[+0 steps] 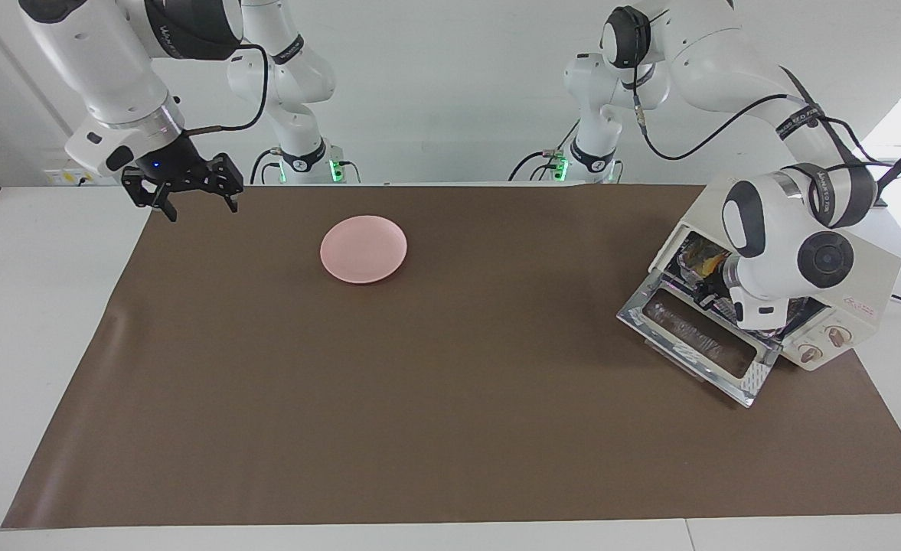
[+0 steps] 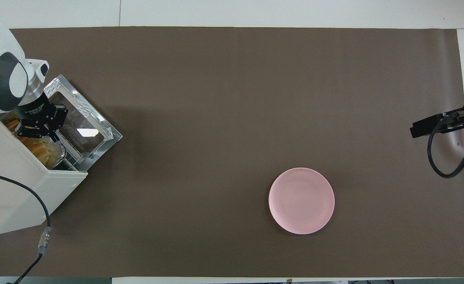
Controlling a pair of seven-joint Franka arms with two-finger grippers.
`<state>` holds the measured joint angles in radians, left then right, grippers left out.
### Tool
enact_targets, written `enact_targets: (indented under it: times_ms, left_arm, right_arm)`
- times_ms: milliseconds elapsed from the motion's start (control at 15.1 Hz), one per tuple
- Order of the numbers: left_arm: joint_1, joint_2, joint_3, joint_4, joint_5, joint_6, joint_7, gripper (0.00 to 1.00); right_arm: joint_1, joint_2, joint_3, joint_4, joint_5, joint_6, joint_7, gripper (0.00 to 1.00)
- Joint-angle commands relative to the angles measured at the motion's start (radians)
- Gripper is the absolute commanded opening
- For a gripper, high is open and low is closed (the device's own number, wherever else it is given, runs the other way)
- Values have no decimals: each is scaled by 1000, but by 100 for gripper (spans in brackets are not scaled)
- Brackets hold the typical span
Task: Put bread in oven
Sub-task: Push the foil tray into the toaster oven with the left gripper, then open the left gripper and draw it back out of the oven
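The cream-white oven (image 1: 867,287) stands at the left arm's end of the table, its glass door (image 1: 699,337) dropped open; it also shows in the overhead view (image 2: 27,177). The golden ridged bread (image 2: 42,150) lies inside on a crinkled foil tray (image 2: 61,152) on the rack; a bit of it shows in the facing view (image 1: 704,262). My left gripper (image 2: 38,134) reaches into the oven's mouth, right over the bread; its wrist hides it in the facing view. My right gripper (image 1: 199,208) is open and empty, up over the mat's edge at the right arm's end.
A round pink plate (image 1: 363,249), empty, lies on the brown mat (image 1: 450,398) toward the right arm's end; it also shows in the overhead view (image 2: 301,200). The open oven door juts out over the mat. White table edges surround the mat.
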<state>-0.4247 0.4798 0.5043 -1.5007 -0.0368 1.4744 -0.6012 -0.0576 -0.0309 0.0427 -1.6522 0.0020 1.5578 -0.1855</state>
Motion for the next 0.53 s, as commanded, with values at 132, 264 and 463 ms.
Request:
enact_targets:
  times_ms: [132,264,463]
  left_arm:
    - [3,-33,-3,-49,20,33,-2,0]
    - [4,-35,-3,-53,20,33,1,0]
    - [4,-35,-3,-53,20,35,3,1]
  right_arm:
    - [1,-20,6,-26,-7,-28,9,100]
    - [7,-26,8,-21,-7,-123,11,100]
    - [-7,-26,5,-20,-7,-131,14,100]
